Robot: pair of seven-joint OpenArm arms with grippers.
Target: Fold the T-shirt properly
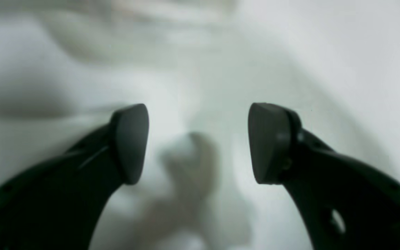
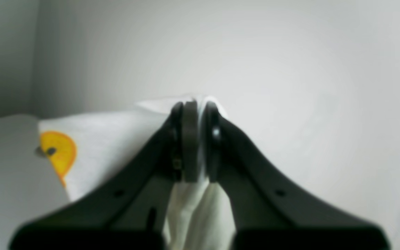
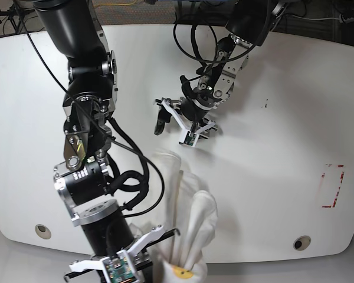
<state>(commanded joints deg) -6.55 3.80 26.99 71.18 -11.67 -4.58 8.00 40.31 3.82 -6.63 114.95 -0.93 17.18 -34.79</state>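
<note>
The white T-shirt (image 3: 192, 209) is bunched into a tall, crumpled heap near the table's front edge, its yellow-orange emblem (image 3: 180, 272) low at the front. My right gripper (image 2: 196, 139) is shut on a fold of the shirt's cloth (image 2: 193, 211), with the emblem (image 2: 59, 152) just to its left. In the base view this gripper (image 3: 172, 233) sits at the heap's lower left. My left gripper (image 1: 198, 142) is open and empty, with only the white tabletop (image 1: 189, 166) between its pads. In the base view it (image 3: 164, 118) hangs above the table just behind the heap. The neck tag is not visible.
The white table (image 3: 271, 147) carries a red rectangular mark (image 3: 332, 186) at the right and two round holes (image 3: 301, 242) near its front edge. Black cables (image 3: 192, 41) hang along the left arm at the back. The right arm's column (image 3: 85, 118) fills the view's left.
</note>
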